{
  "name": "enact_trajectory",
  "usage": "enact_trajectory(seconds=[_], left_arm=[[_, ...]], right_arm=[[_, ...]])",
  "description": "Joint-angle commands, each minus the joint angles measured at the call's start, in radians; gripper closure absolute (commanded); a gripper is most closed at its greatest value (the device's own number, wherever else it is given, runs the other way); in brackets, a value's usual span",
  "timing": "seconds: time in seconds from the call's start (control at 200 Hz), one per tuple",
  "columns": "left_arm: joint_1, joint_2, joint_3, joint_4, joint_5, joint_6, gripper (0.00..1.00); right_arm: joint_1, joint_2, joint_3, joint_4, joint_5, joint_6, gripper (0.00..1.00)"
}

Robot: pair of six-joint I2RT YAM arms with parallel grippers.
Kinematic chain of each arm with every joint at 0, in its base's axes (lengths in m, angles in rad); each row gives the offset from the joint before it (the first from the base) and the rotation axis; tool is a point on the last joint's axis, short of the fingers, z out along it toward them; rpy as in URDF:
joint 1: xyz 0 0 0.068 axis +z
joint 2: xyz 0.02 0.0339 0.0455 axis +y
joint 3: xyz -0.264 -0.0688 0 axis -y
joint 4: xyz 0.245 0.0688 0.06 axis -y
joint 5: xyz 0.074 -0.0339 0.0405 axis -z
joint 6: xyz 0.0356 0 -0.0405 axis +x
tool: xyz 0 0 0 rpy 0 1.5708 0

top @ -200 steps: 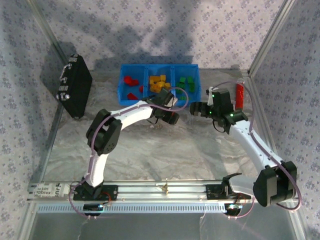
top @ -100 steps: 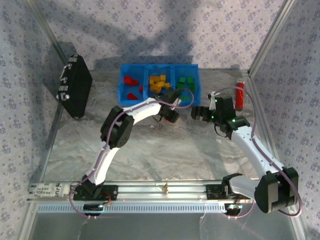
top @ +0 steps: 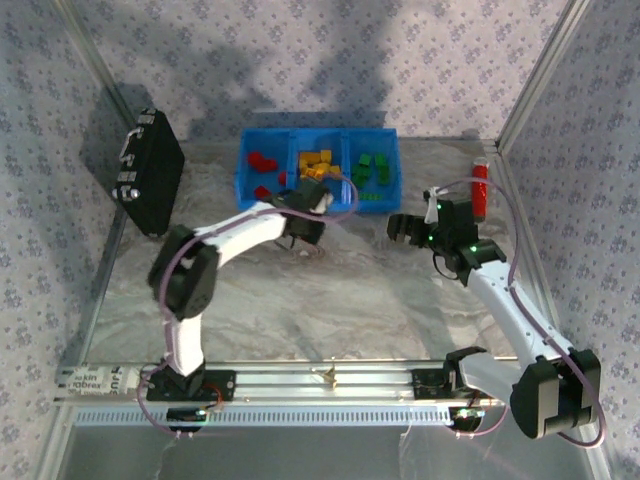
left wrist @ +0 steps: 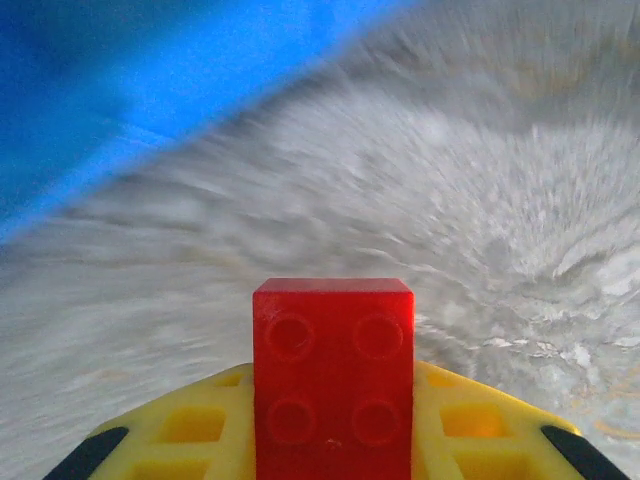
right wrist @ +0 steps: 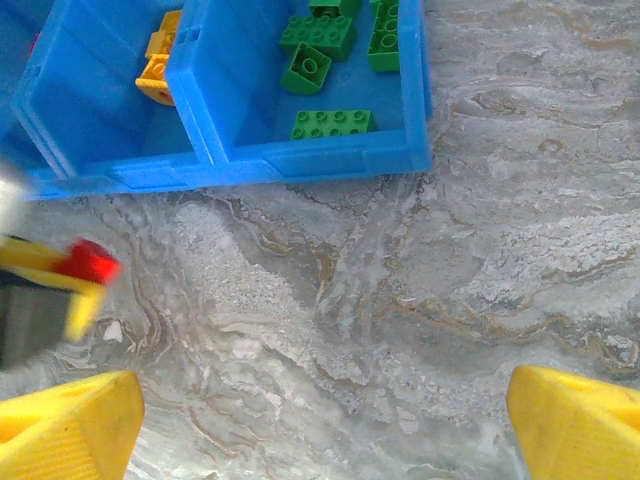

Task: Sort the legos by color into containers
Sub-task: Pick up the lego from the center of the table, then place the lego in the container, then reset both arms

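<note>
My left gripper clamps a red lego — bound, I judge, for the red compartment of the tray. My right gripper hangs wide open, clear.

Robot lab: aluminium-framed enclosure

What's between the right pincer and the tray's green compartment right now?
Bare marbled table, shown in the right wrist view; the left pincer, shut on a red lego, sits off to the side.

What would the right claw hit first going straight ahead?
Probably the table top in front of the blue tray; the right gripper has bare table before it, but depth is unclear.
</note>
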Motion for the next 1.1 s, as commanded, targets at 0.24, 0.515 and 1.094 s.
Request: enact_trajectory(seconds=[0.24,0.515,1.094], left_arm=[[0.247,0.049,0.348,-0.073,0.002,-0.025,0.59],[0.26,0.025,0.394,-0.088,-0.029,-0.08,0.08],[0.212,-0.955,-0.789,0.367,-0.323,-0.114,0.0]], right_arm=[[0.028,0.01,0.018,0.007,-0.026,0.038,0.05],[0.032,-0.092,0.006,-0.067,0.03,0.014,0.03],[0.006,-0.218,-0.193,-0.061,0.58,-0.01,0.03]])
